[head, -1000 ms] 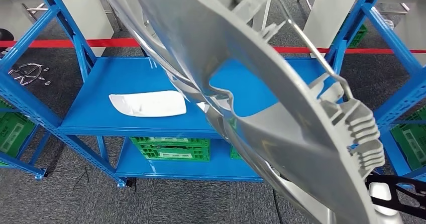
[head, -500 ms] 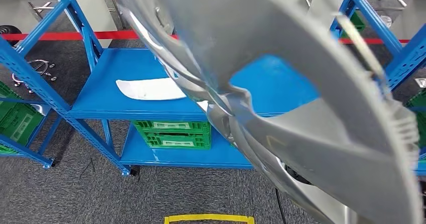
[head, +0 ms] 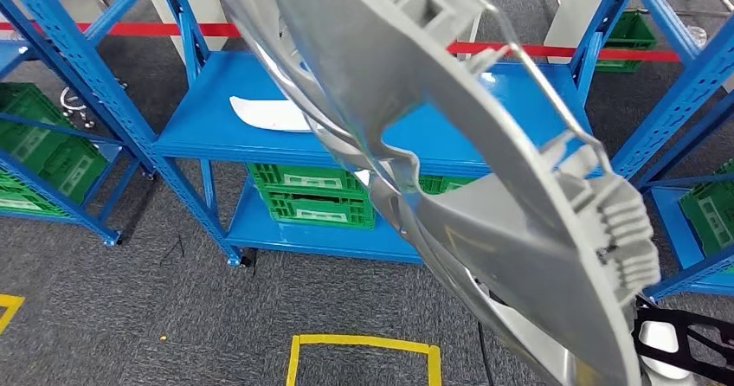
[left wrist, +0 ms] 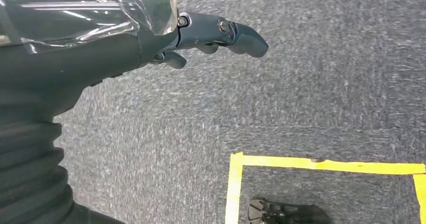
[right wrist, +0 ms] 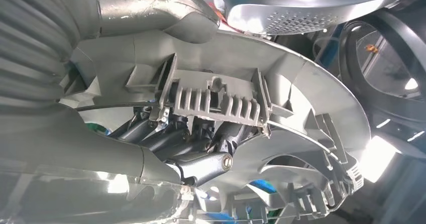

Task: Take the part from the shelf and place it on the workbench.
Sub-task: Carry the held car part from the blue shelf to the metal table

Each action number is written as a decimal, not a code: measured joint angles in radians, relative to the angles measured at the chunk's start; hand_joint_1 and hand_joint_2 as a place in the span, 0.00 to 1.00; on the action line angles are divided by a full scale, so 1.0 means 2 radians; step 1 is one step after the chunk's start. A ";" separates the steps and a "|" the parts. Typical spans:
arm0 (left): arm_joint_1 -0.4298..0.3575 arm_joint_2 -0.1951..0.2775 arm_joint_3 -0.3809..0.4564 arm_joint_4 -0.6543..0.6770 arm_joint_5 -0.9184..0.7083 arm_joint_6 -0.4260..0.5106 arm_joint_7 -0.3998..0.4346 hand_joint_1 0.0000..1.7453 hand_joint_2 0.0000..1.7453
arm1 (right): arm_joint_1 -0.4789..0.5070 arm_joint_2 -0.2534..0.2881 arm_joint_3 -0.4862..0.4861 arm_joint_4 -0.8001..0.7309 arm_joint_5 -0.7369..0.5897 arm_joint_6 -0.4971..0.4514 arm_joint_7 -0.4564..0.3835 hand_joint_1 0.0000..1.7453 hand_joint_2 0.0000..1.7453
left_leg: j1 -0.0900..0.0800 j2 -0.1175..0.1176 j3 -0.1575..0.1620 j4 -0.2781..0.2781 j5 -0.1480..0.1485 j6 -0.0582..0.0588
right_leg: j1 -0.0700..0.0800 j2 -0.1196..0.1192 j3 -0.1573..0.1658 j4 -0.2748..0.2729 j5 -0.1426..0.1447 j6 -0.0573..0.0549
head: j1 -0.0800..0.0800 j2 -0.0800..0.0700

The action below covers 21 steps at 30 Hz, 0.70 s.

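A large grey plastic part [head: 485, 170], curved and ribbed like a wheel cover, hangs close in front of the head view and runs from the top down to the lower right. In the right wrist view my right hand [right wrist: 186, 143] grips this part [right wrist: 216, 103], its dark fingers hooked behind the ribbed rim. My left hand [left wrist: 201, 38] hangs over grey carpet and holds nothing, its fingers stretched out. The blue shelf [head: 216, 118] stands behind the part, a few steps away.
A white curved piece [head: 268, 113] lies on the shelf's upper board. Green crates [head: 312, 200] sit on the lower board, with more crates [head: 43, 144] at the left. A yellow tape square [head: 363, 351] marks the carpet in front of me. Red tape [head: 554, 53] runs behind the shelf.
The whole view has shifted: the shelf now sits farther away and higher in the picture, and more carpet with the yellow square has come into sight. The part stays in my right hand.
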<state>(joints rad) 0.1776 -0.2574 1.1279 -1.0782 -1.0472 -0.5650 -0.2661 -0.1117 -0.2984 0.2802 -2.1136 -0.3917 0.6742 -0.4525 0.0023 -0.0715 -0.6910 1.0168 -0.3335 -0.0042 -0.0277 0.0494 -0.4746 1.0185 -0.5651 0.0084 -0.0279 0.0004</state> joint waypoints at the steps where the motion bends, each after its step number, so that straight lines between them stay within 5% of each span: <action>1: 0.000 -0.002 0.005 -0.002 -0.004 -0.003 -0.001 0.00 1.00 | 0.000 0.002 0.000 0.000 -0.001 -0.001 0.006 0.92 1.00 | 0.001 0.004 -0.003 0.005 -0.008 -0.003 | 0.000 -0.004 -0.004 0.000 0.005 -0.005 | -0.001 0.000; 4: -0.003 -0.008 0.016 -0.004 -0.015 -0.006 -0.010 0.00 1.00 | 0.000 0.006 0.002 -0.003 -0.004 -0.003 0.024 0.92 1.00 | 0.004 0.026 -0.019 0.073 -0.079 -0.010 | 0.002 -0.014 -0.020 0.001 0.022 -0.013 | -0.004 0.000; 6: -0.009 -0.012 0.022 -0.003 -0.020 -0.006 -0.016 0.00 1.00 | 0.000 0.007 0.004 -0.004 -0.004 -0.004 0.031 0.92 1.00 | 0.006 0.032 -0.026 0.131 -0.106 -0.012 | 0.004 -0.019 -0.033 0.001 0.033 -0.013 | -0.004 0.000; 8: -0.014 -0.015 0.026 -0.001 -0.023 -0.003 -0.020 0.00 1.00 | 0.000 0.007 0.007 -0.004 -0.004 -0.003 0.033 0.92 1.00 | 0.006 0.033 -0.005 0.136 -0.092 -0.010 | 0.006 -0.023 -0.047 0.002 0.044 -0.012 | -0.004 0.000; 9: -0.016 -0.016 0.027 -0.001 -0.023 -0.002 -0.021 0.00 1.00 | -0.001 0.007 0.008 -0.004 -0.004 -0.002 0.034 0.92 1.00 | 0.005 0.033 0.019 0.111 -0.081 -0.007 | 0.007 -0.024 -0.054 0.002 0.050 -0.011 | -0.004 0.000; 11: -0.019 -0.017 0.030 0.000 -0.024 0.000 -0.023 0.00 1.00 | -0.002 0.007 0.010 -0.004 -0.004 -0.002 0.034 0.92 1.00 | 0.002 0.033 0.074 0.037 -0.083 0.002 | 0.008 -0.025 -0.062 0.001 0.059 -0.008 | -0.004 0.000; 13: -0.021 -0.018 0.034 0.000 -0.025 0.000 -0.024 0.00 1.00 | -0.003 0.007 0.011 -0.004 -0.003 -0.002 0.034 0.92 1.00 | -0.003 0.033 0.099 -0.006 -0.094 0.009 | 0.005 -0.026 -0.065 -0.001 0.068 -0.001 | -0.004 0.000; 16: -0.024 -0.020 0.041 0.000 -0.031 0.000 -0.024 0.00 1.00 | -0.003 0.006 0.012 -0.004 0.000 -0.003 0.034 0.92 1.00 | -0.007 0.034 0.097 -0.023 -0.077 0.020 | 0.001 -0.027 -0.069 -0.001 0.072 0.006 | -0.004 0.000; 19: -0.030 -0.024 0.046 0.002 -0.037 0.002 -0.024 0.00 1.00 | -0.001 0.007 0.013 -0.004 0.008 -0.003 0.034 0.92 1.00 | -0.006 0.037 0.083 -0.035 -0.052 0.028 | 0.002 -0.026 -0.089 0.055 0.019 -0.002 | -0.001 0.000; 21: -0.031 -0.026 0.048 0.004 -0.041 0.004 -0.024 0.00 1.00 | 0.001 0.007 0.014 -0.004 0.012 -0.003 0.034 0.92 1.00 | -0.006 0.038 0.066 -0.033 -0.039 0.028 | 0.001 -0.026 -0.101 0.114 -0.010 0.001 | -0.001 0.000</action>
<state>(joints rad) 0.1150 -0.3090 1.2236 -1.0704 -1.1287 -0.5566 -0.3140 -0.1104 -0.2842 0.3074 -2.1220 -0.3675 0.6680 -0.3849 -0.0098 0.0037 -0.5599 0.9502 -0.4113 0.0512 -0.0249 -0.0022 -0.6768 1.2464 -0.5859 0.0102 -0.0294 0.0004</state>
